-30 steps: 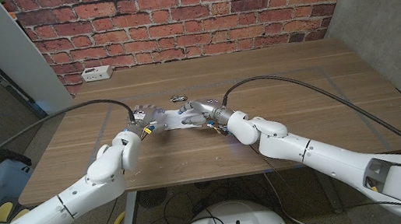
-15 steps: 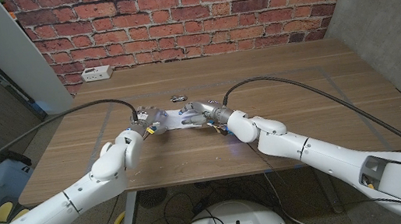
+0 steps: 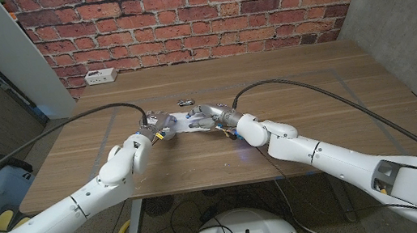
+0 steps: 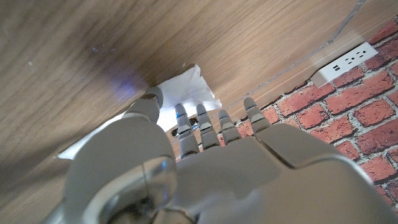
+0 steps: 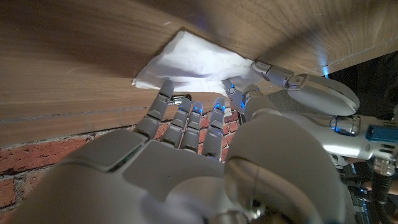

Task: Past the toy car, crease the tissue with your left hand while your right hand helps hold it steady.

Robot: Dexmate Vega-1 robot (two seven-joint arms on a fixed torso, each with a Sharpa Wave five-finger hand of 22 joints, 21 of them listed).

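Tissue (image 3: 181, 124), frame centre on the bench (image 3: 310, 86), lies pinned under spread left hand (image 3: 157, 127) and right hand (image 3: 207, 118); creasing underway, pressing next.

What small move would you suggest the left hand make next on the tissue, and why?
Probably sweep the left hand toward the right hand to press in a crease. Both hands already sit at opposite ends of the white tissue, which lies on the table just short of the toy car, and it looks rumpled, not sharply folded.

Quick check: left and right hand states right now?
Left hand: fingers on the tissue; gripping nothing.
Right hand: fingers spread, touching the tissue, gripping nothing.
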